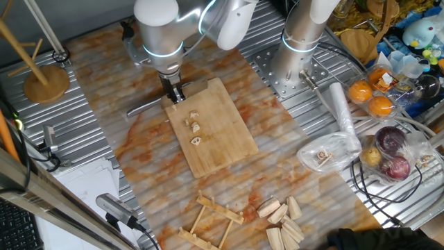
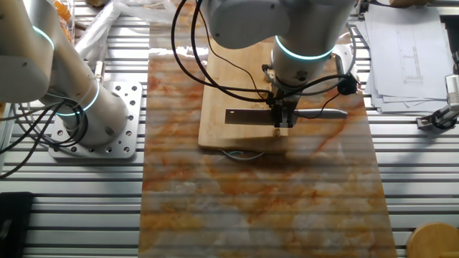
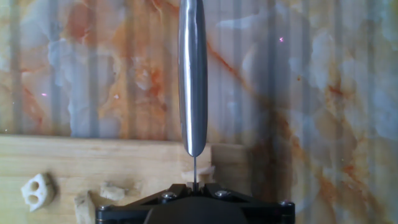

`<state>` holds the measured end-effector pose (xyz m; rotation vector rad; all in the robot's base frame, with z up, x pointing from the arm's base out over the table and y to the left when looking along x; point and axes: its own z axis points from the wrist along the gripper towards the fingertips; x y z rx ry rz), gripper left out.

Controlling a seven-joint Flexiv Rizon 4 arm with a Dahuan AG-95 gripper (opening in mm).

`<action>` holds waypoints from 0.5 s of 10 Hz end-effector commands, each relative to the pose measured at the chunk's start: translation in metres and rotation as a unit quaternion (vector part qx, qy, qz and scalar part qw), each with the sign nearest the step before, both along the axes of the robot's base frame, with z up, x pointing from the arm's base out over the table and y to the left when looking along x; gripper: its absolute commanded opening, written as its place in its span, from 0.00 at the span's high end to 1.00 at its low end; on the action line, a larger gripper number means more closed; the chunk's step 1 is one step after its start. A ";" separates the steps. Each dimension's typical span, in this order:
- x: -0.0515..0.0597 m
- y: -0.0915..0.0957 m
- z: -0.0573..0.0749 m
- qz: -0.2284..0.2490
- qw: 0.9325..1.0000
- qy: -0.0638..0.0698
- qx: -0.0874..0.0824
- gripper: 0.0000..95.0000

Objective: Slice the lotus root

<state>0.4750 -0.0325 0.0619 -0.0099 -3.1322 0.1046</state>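
The jaws are pinched on a knife, low over one end of the wooden board, which lies on the marble-patterned mat covering the desk. In the other fixed view the dark blade runs out to the left of the jaws, upright along the board, and the silver handle sticks out to their right, past the board's edge and over the mat. The gripper hangs straight down from the arm.

In the hand view the handle points straight away from the jaws. To the left of the jaws, on the board, lie pieces of the lotus root: one pale slice with holes farthest left, then smaller crumbs nearer the jaws. In one fixed view the pieces form a short row leading away from the jaws toward the board's middle; none touches the gripper.
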 end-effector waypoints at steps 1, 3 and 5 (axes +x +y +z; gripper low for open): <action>0.000 0.001 0.001 0.002 1.000 0.003 0.004 1.00; 0.000 0.001 0.001 0.007 1.000 -0.001 0.011 1.00; 0.000 0.001 0.001 0.004 1.000 0.005 0.013 1.00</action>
